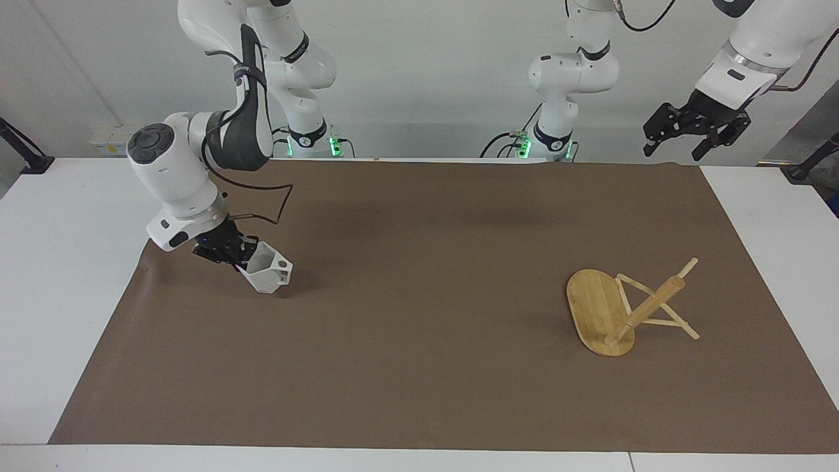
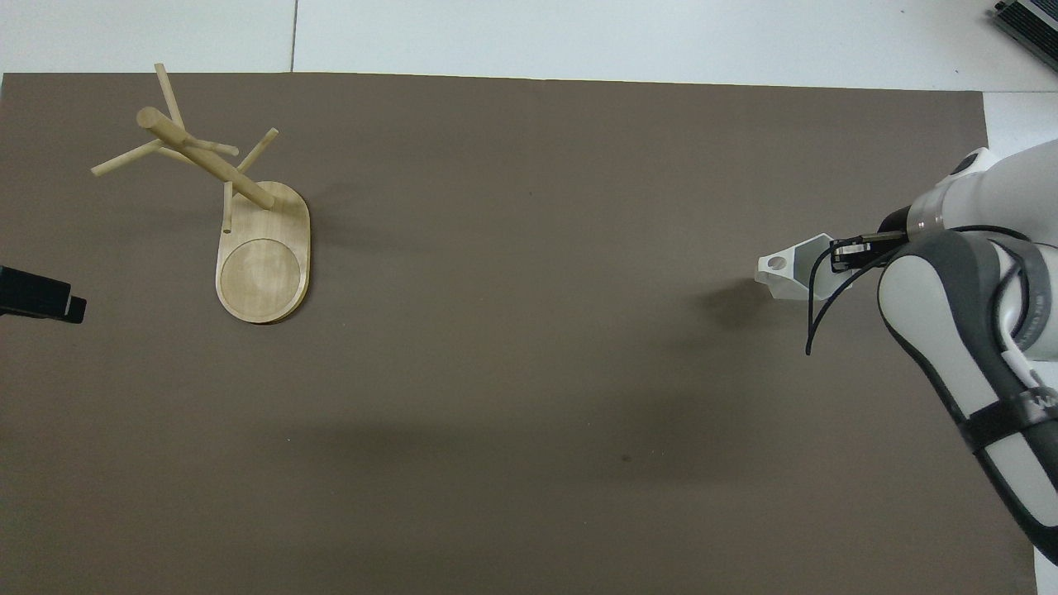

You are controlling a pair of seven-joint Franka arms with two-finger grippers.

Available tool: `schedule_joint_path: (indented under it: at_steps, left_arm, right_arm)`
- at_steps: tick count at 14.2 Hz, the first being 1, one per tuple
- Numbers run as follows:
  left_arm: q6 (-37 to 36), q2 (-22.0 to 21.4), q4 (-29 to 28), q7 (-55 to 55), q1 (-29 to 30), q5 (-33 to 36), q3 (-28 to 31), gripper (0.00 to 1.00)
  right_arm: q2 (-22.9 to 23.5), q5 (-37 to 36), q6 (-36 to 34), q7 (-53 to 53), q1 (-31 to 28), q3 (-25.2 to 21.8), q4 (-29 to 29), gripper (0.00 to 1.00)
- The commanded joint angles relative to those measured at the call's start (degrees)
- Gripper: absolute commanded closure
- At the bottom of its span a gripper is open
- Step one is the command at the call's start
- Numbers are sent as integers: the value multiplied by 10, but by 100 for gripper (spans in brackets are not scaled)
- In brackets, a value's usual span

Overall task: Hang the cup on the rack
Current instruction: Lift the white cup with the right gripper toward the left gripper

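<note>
1. White plastic, small and faceted, the cup [image 1: 269, 273] with its hexagonal rim and blocky handle pierced by a round hole hangs tilted just above the brown paper mat [image 1: 419, 308], at the right arm's end of the counter [image 1: 65, 262]. Its handle points toward the middle of the mat, and a dark shadow lies on the mat under it.
2. Clenched on the rim of that cup, the right end effector [image 1: 244, 257] grips the side away from the handle, one black finger inside the cup and one outside. In the overhead view the same end effector [image 2: 851, 252] reaches the cup [image 2: 793, 273] from the right arm's white and grey wrist, with a black cable looping beneath it.
3. Brown mat lies bare between the cup and the rack.
4. Light bamboo, the mug rack [image 1: 623, 308] stands upright at the left arm's end of the mat, well apart from the cup. Its oval flat base lies flat on the mat, its thick round post rises from the base, and its thin crossing pegs stick out above the mat. The overhead view shows the rack [image 2: 248, 240] with a round recess in the base.
5. Black and released, the left end effector [image 1: 691, 128] hangs high over the edge of the counter nearest the robots, fingers spread and holding nothing; the left arm waits. Only its dark tip [image 2: 37, 296] shows in the overhead view.
</note>
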Motion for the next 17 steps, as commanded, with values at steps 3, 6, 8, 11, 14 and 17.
schedule_joint_path:
  at_steps: [3, 6, 8, 11, 14, 17]
  left_arm:
    - [30, -24, -35, -4, -5, 9, -5, 0]
    - [42, -30, -47, -3, -5, 9, -10, 0]
    - [65, -30, -53, -3, -8, 9, -12, 0]
    - [99, -30, -60, -7, -9, -16, -12, 0]
    - [113, -27, -59, -92, -18, -79, -13, 0]
    - [138, -23, -59, -220, -39, -131, -15, 0]
  right_arm:
    - [-11, 79, -131, -19, -1, 14, 98, 100]
    - [-35, 179, -175, -19, -1, 32, 117, 100]
    - [-45, 238, -198, -19, -1, 41, 120, 100]
    - [-51, 287, -209, -18, -1, 99, 139, 100]
    - [-51, 359, -190, -10, 1, 141, 145, 100]
    - [-49, 389, -142, 24, 36, 161, 145, 100]
